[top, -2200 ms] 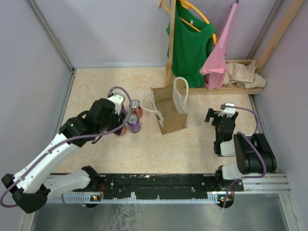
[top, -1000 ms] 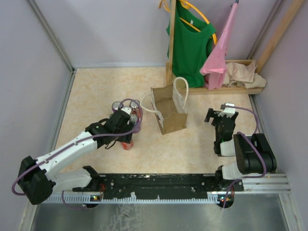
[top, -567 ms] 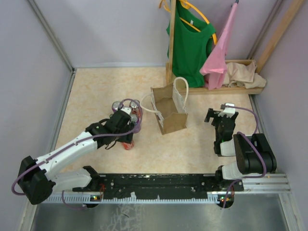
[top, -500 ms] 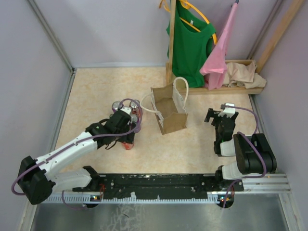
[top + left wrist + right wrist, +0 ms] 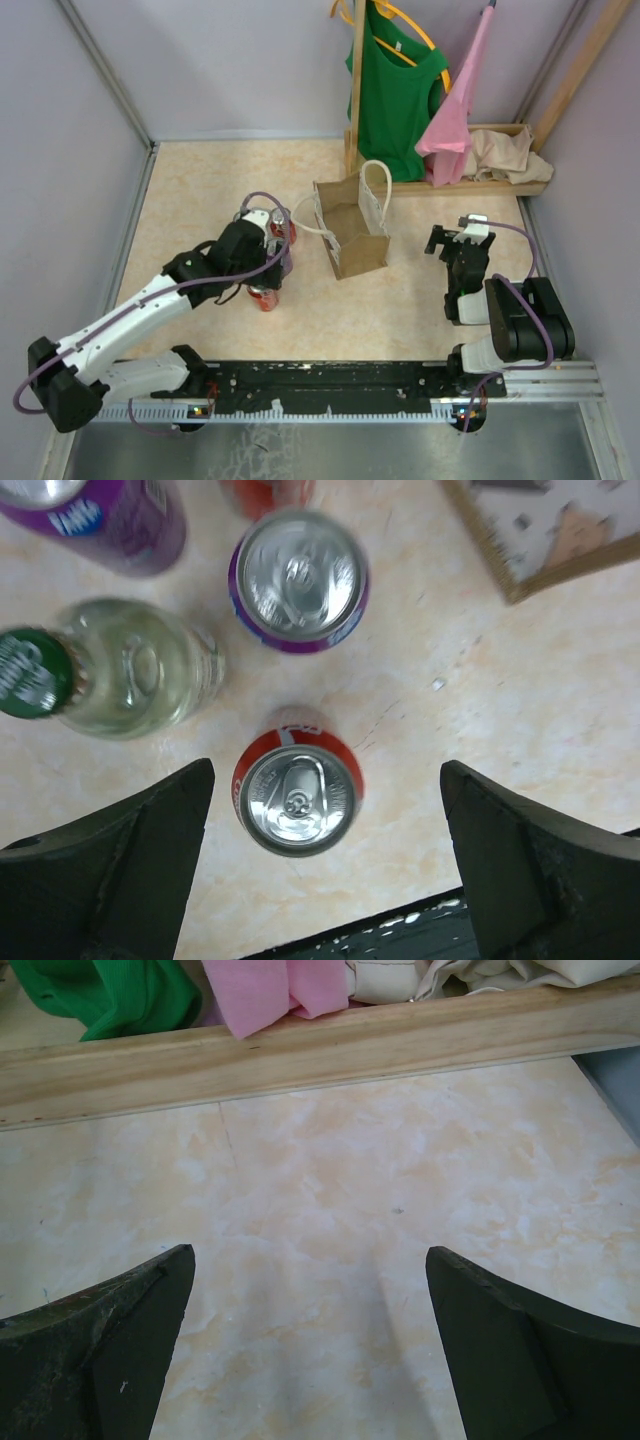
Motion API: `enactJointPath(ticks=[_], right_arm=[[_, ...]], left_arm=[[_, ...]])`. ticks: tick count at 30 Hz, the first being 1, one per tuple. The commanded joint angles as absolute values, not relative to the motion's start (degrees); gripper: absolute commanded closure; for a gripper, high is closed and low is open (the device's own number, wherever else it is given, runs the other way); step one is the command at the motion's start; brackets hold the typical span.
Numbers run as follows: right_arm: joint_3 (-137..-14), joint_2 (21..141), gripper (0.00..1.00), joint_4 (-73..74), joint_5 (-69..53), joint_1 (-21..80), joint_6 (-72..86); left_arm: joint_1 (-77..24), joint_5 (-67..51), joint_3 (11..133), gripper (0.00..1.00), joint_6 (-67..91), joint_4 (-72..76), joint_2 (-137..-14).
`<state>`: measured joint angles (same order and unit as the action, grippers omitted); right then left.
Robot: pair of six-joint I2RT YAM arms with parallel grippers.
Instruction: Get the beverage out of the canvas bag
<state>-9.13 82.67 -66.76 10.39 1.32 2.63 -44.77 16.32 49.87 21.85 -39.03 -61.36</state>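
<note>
Red can (image 5: 297, 798), purple can (image 5: 298, 580), green-capped bottle (image 5: 140, 670), tan canvas bag (image 5: 360, 256).

Cans (image 5: 298, 580) and a bottle (image 5: 130, 665) crowd the floor (image 5: 450, 710) left of the canvas bag (image 5: 352, 225); open floor runs from the right gripper (image 5: 308, 1255) to the wooden rail (image 5: 300, 1050).

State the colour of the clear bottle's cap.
The cap is green; the left wrist view shows it best.

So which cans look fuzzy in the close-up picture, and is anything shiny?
Left wrist view: the red can in the middle is sharpest, the purple can at the top-left edge is smeared, and the other purple can's silver lid glints. Top external view: even light, soft shadows, no blur. Right wrist view: table sharp, no glare.
</note>
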Motion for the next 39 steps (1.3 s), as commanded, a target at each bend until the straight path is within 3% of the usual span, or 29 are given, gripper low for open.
enactJointPath(ticks=[1,7,13,17,28,33,39], right_arm=[[-10.37,82.62,0.01,-69.61,10.52,1.23,2.68],[-10.37,82.62,0.01,-69.61,10.53,1.23,2.69],[-10.37,82.57,0.01,-69.61,10.54,1.23,2.67],[-10.33,82.61,0.01,-69.61,10.46,1.23,2.72],[-10.37,82.62,0.01,-69.61,10.53,1.17,2.71],[-10.33,82.62,0.01,-69.66,10.53,1.23,2.72],[-10.37,82.61,0.01,-69.62,10.53,1.23,2.71]], left_arm=[[-45.26,15.39,57.57,0.01,19.38,-38.06,-57.84],[-45.26,22.69,62.22,0.01,14.66,-36.93,-57.30],[-42.10,34.35,61.86,0.00,6.61,-22.82,-54.81],[-26.99,19.78,63.55,0.00,3.05,-17.01,-58.28],[6.67,1.30,67.06,0.00,4.70,-9.86,-69.92],[9.14,4.00,64.70,0.00,2.28,-8.45,-71.67],[9.14,-2.14,54.65,0.00,4.60,1.22,-66.17]])
